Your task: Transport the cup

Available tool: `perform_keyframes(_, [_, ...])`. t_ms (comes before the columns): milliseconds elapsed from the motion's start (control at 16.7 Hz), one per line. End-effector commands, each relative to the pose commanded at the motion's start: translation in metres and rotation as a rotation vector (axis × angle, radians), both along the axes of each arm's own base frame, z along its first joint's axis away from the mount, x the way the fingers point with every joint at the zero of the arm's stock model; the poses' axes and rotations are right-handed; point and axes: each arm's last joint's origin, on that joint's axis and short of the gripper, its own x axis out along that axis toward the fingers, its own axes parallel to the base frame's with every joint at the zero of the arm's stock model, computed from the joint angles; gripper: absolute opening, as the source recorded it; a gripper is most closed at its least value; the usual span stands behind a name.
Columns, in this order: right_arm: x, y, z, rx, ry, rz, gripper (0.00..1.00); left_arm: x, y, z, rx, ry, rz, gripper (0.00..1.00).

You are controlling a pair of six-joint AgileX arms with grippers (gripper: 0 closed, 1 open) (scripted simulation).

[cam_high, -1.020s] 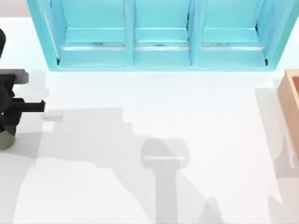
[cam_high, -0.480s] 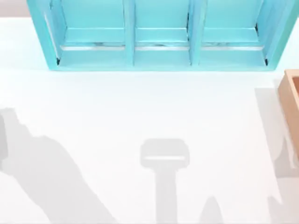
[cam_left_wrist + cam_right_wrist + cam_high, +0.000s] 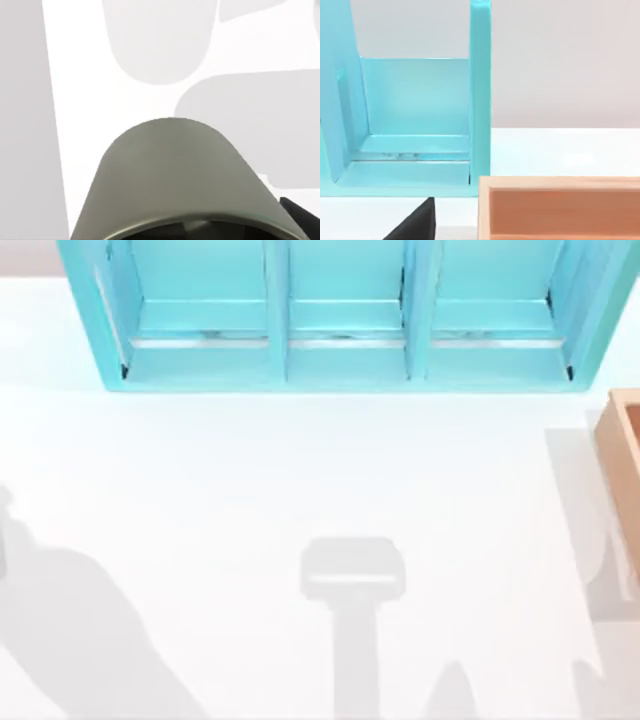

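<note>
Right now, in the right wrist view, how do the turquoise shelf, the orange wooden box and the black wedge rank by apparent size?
1. Turquoise shelf
2. Orange wooden box, nearer the camera
3. Black wedge, mostly cropped

no legible text, labels, nos. anywhere

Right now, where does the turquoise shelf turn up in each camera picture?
Top view: the turquoise shelf spans the table's far edge.
Right wrist view: one end compartment, behind the orange box.
Left wrist view: the cup close up, over the table.
Shared landmark: the white table.
</note>
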Motion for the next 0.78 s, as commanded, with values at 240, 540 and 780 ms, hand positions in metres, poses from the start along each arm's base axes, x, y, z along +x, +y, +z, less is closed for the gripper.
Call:
perform_keyframes(240, [0.0,0.0,0.0,0.0,0.0,0.0,1.0,0.001,0.005,-0.031,-0.001,-0.002,0.008,0.0])
perform_keyframes(540, [0.0,0.0,0.0,0.0,0.0,0.0,1.0,0.001,0.008,-0.065,-0.006,0.002,0.004,0.0])
perform_keyframes(780, [0.0,0.0,0.0,0.0,0.0,0.0,1.0,0.001,0.008,-0.065,-0.006,0.002,0.004,0.08])
